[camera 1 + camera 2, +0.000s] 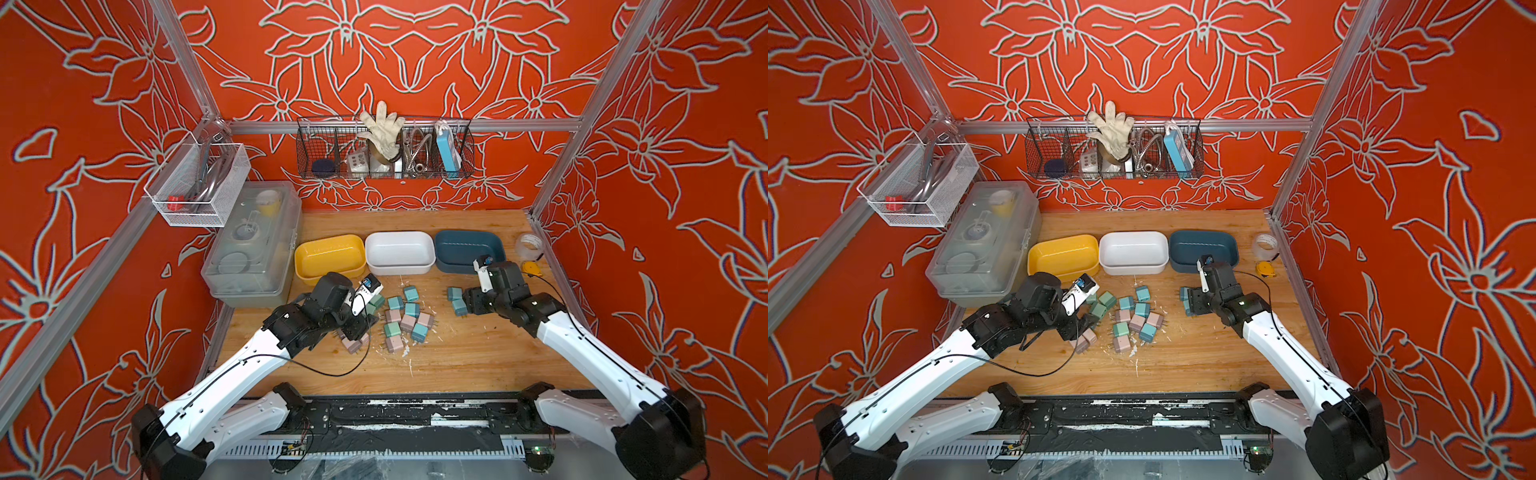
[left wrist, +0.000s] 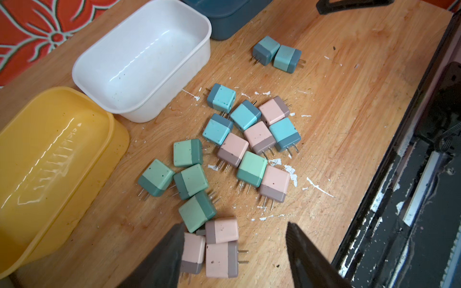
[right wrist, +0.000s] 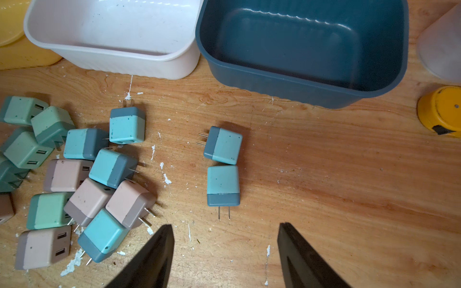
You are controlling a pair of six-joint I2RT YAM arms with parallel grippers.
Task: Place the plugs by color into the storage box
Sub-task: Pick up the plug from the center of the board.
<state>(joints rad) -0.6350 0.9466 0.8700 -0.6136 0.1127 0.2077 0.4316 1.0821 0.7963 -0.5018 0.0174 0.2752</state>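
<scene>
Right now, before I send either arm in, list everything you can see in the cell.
blue plugs: six, light blue, four in the heap, two apart near the dark blue bin.
pink plugs: seven visible, dusty pink, four in the heap, three under the left gripper.
green plugs: five, mint, heap's side toward the yellow bin.
bins: three, empty, row behind the heap: yellow bin, white bin, dark blue bin.
clear lidded box: one, left rear of the table.
wire basket: one, black, back wall; holds glove, hose, power strip.
mesh basket: one, white, left wall.
tape roll, tape measure: one each, clear and yellow, beside the dark blue bin.
left gripper: open.
right gripper: open, empty, facing the two separate blue plugs.
</scene>
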